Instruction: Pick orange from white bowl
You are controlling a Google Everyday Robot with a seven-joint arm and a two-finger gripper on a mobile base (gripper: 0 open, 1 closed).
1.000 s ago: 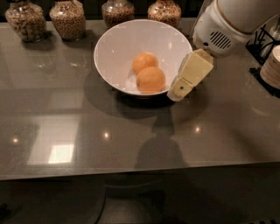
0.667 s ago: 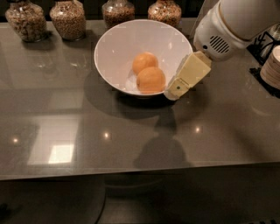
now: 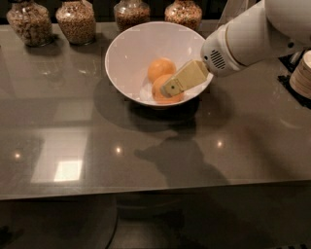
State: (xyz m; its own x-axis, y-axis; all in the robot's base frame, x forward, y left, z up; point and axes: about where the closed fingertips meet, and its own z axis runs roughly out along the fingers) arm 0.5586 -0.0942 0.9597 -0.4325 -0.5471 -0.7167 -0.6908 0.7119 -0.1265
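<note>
A large glossy white bowl [image 3: 127, 53] stands on the dark grey table at the back centre. Two oranges lie in it: one [image 3: 160, 68] toward the back and one [image 3: 164, 92] toward the front. My gripper [image 3: 170, 88], with cream-coloured fingers, reaches in over the bowl's right rim from the white arm [image 3: 252, 36]. Its tip lies over the front orange and hides part of it.
Several glass jars of nuts and grains stand along the back edge: [image 3: 30, 22], [image 3: 77, 20], [image 3: 132, 12], [image 3: 183, 12]. A stack of pale cups [image 3: 302, 74] and dark items stand at the right edge. The table's front edge runs near the bottom.
The gripper has moved left from outside the bowl's right rim to over the front orange inside the bowl. The oranges and bowl have stayed put.
</note>
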